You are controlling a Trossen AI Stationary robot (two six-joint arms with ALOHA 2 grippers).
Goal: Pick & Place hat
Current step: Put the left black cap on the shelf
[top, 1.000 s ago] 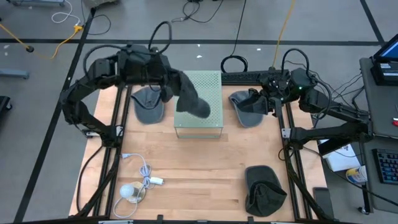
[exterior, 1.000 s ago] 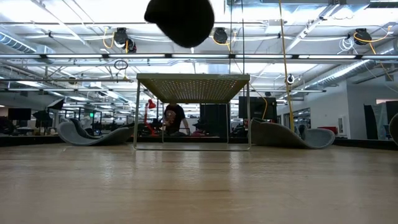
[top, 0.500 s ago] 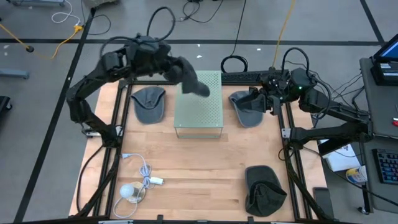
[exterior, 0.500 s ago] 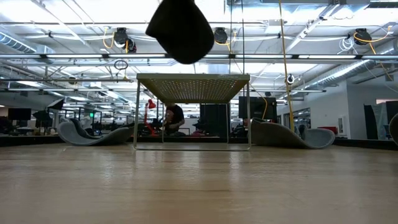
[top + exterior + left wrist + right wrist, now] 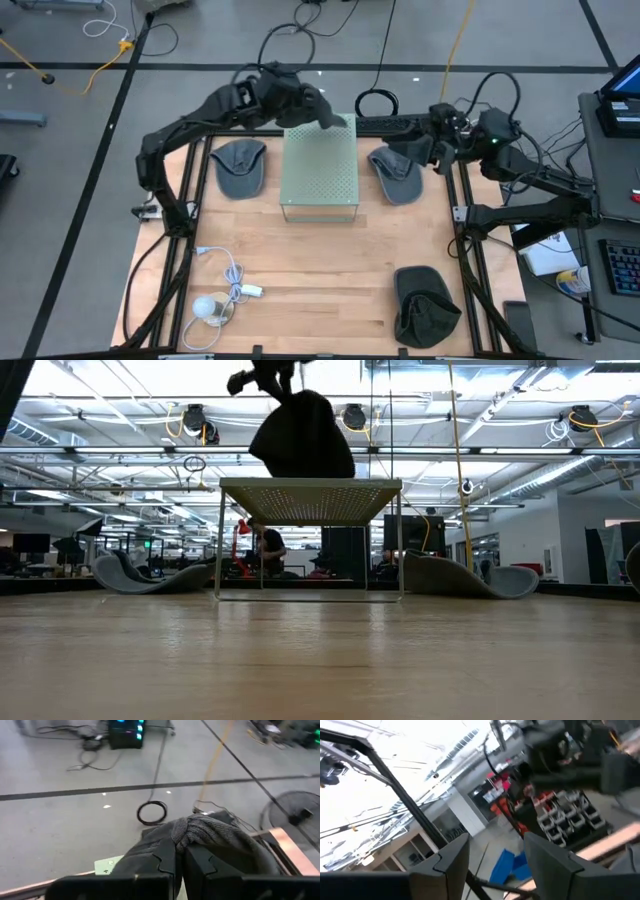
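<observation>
My left gripper [image 5: 297,98] is shut on a dark grey knit hat [image 5: 318,110] over the far edge of the green perforated stand [image 5: 320,170]. In the low view the hat [image 5: 300,435] hangs just over the stand's top [image 5: 310,488]; I cannot tell whether it touches. The wrist view shows the hat's knit [image 5: 210,837] bunched ahead of the fingers. My right gripper [image 5: 428,150] is open and empty, beside a grey hat [image 5: 395,178] that lies on the table right of the stand. My left gripper pinches a bunched fold of the hat's knit [image 5: 186,831] between its two fingers [image 5: 165,862]. The fingers reach toward the table's right and far side, slanting down. The hat hangs below and ahead of them, slack, over the stand's far edge.
Another grey hat [image 5: 238,165] lies left of the stand and a dark one [image 5: 425,300] at the near right. A white cable and puck [image 5: 222,295] lie near left. A black cable coil [image 5: 376,103] lies beyond the far edge.
My left gripper has carried the hat from over the stand's left side toward the table's far edge and a little right, to the stand's far edge. The hat stays hanging from the shut fingers. My right gripper has drawn slightly away from the right hat.
</observation>
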